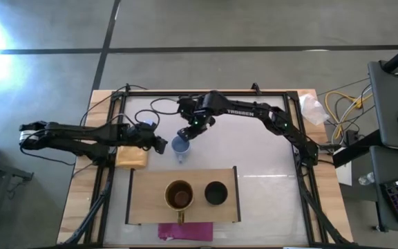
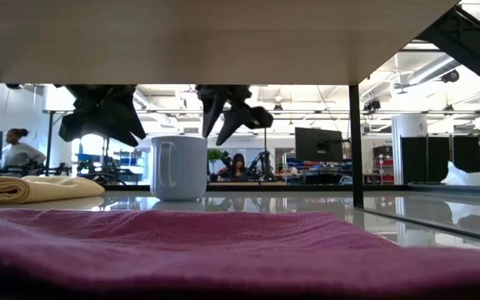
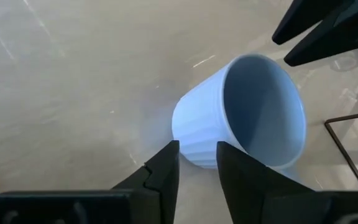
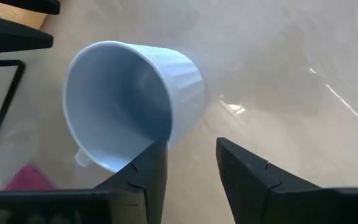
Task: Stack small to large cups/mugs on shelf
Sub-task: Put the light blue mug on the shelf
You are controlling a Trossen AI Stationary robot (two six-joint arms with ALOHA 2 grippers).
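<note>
The pale blue mug point(image 1: 180, 146) point(image 2: 179, 167) stands upright on its base on the table, just beyond the shelf's far edge, with its handle toward the near edge. My left gripper point(image 1: 160, 144) point(image 3: 197, 167) is open, to the mug's left and above it. My right gripper point(image 1: 185, 133) point(image 4: 191, 160) is open, above the mug's far right side. Neither touches the mug. On the light-wood shelf point(image 1: 144, 200) stand the brown mug point(image 1: 179, 196), handle toward the near edge, and the black cup point(image 1: 215, 193) to its right.
A folded yellow cloth point(image 1: 131, 157) point(image 2: 32, 187) lies left of the mug, under my left arm. A magenta strip point(image 1: 185, 230) lies at the near edge. Black frame rails point(image 1: 116, 104) border the table. A clear bag point(image 1: 311, 107) sits at the far right corner.
</note>
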